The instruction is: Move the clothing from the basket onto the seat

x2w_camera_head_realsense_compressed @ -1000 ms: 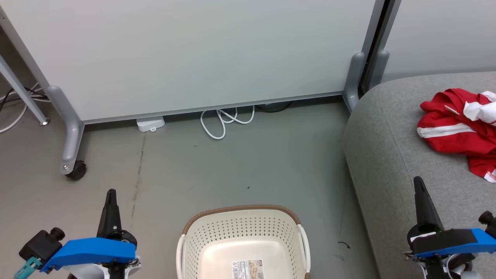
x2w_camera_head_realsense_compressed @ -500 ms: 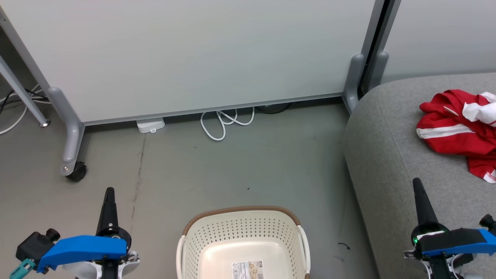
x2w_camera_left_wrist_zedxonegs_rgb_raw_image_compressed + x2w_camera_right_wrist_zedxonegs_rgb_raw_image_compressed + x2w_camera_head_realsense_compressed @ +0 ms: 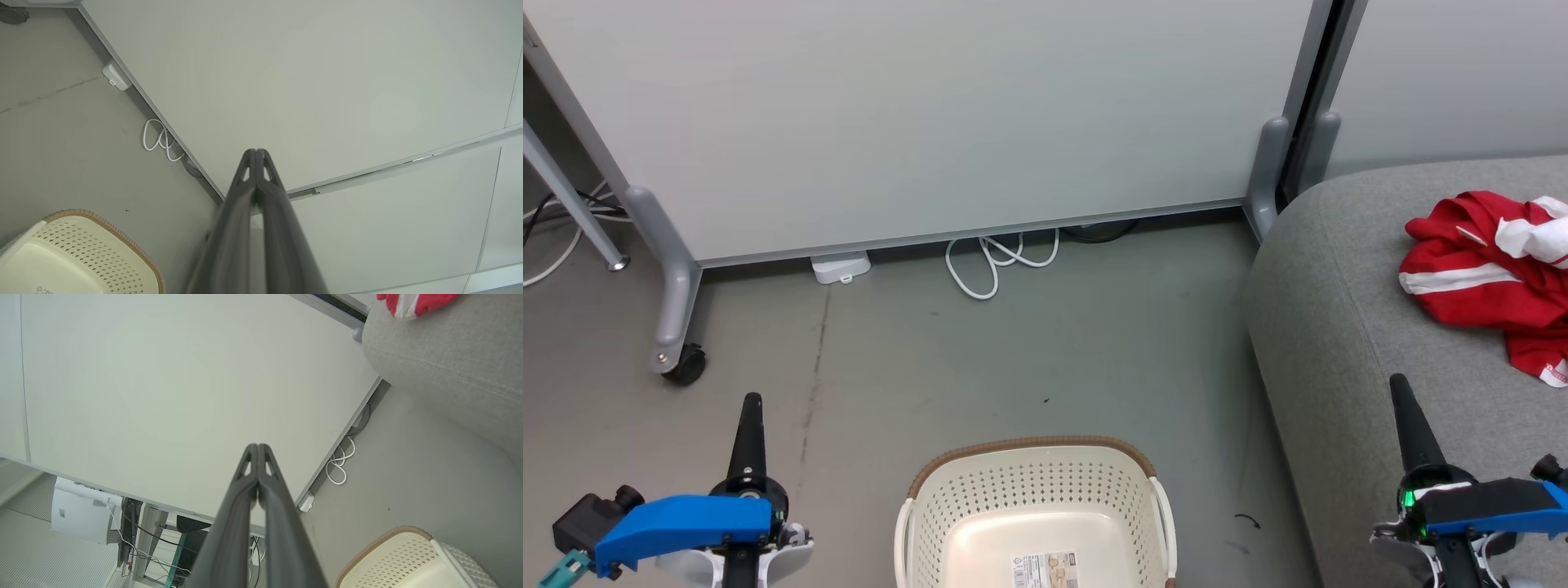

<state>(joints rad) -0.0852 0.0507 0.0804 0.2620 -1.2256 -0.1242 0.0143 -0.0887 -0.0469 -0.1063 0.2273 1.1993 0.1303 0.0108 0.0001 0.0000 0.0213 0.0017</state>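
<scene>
**A:** Start close in. What have you got?

**B:** Both my end effectors are pinched narrow, fingers pressed together, holding nothing. My left end effector (image 3: pixel 751 400) hangs over the floor (image 3: pixel 1013 351), left of the basket (image 3: pixel 1029 443). My right end effector (image 3: pixel 1399 380) hangs over the front of the seat (image 3: pixel 1339 327). The basket sits on the floor between them. What I can see of its inside is bare except for a printed label (image 3: pixel 1045 568), but its near part is cut off.

**A:** And the clothing?

**B:** The clothing (image 3: pixel 1470 282) lies on the seat, farther back on my right and well apart from the basket.

**A:** So what's the step?

**B:** I judge the moving done. To finish well, I'd park both arms clear of the heap and tip my head down to check the basket's hidden near part.

**A:** Which way does the clothing point?

**B:** It's a crumpled heap with no clear heading. Its white stripe (image 3: pixel 1454 278) runs side to side across my view. The heap runs off the right edge, so I can't tell its full long axis.
</scene>
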